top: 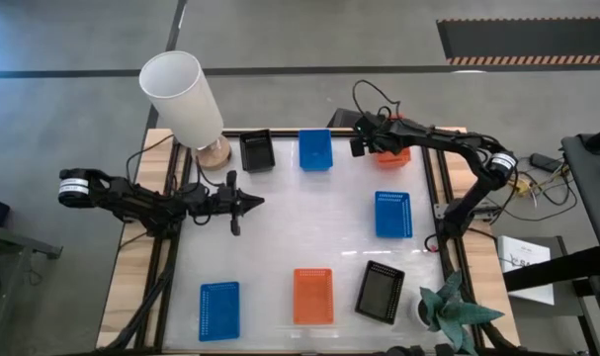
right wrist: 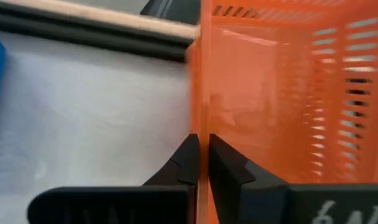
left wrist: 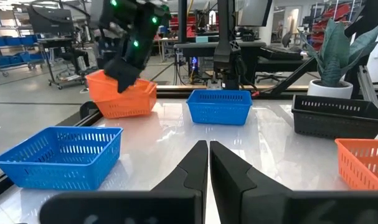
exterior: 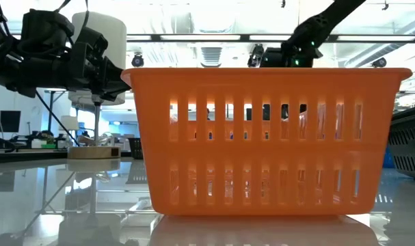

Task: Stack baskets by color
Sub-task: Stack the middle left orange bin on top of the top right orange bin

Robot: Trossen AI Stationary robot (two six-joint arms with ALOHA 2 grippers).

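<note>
On the glossy white table (top: 309, 247) we see the perforated plastic baskets all lying singly, none stacked. Our right end effector (right wrist: 201, 152) has pinched the wall of the far-right orange mesh basket (right wrist: 288, 93); the left end effector (top: 248, 204) waits closed, empty.

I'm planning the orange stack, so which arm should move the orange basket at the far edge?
Right. Its end effector is already shut on that orange basket's wall, while the left end effector sits closed and empty on the table's other side.
</note>
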